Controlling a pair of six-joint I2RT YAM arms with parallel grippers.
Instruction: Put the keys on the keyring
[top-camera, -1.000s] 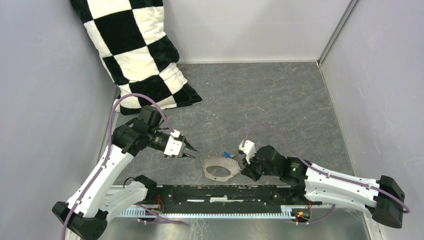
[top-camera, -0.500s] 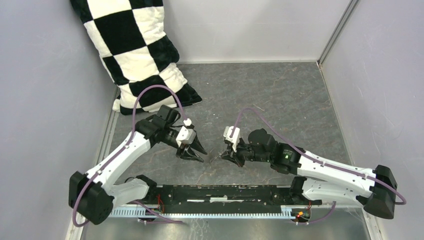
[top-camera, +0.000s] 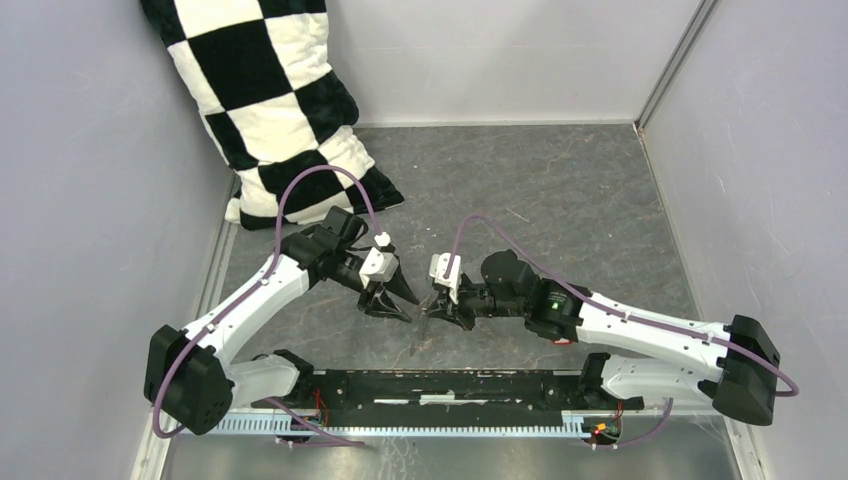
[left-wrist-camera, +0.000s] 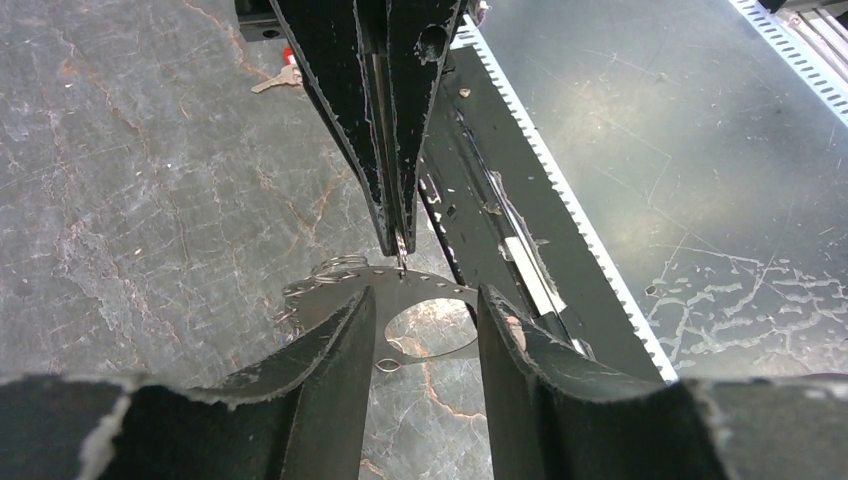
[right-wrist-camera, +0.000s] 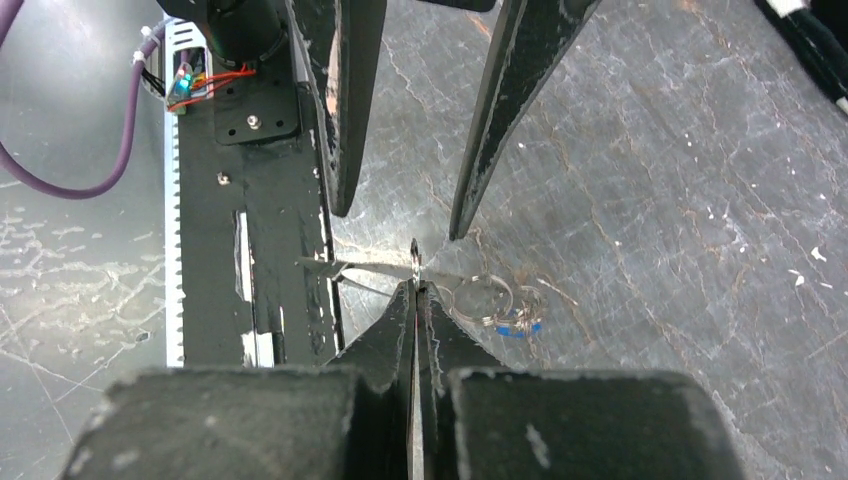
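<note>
Now right hand (left-wrist-camera: 398, 243) pinches keyring (left-wrist-camera: 442, 289); left hand (right-wrist-camera: 400, 222), spread apart, faces it.

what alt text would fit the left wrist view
The shut right hand pinches the rim of the grey keyring at centre, while the open left hand has a finger either side of it below. A red-headed key lies on the table at upper left.

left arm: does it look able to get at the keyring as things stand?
Probably yes. The left gripper is open and faces the keyring, held up at its edge by the shut right gripper; nothing stands between them.
</note>
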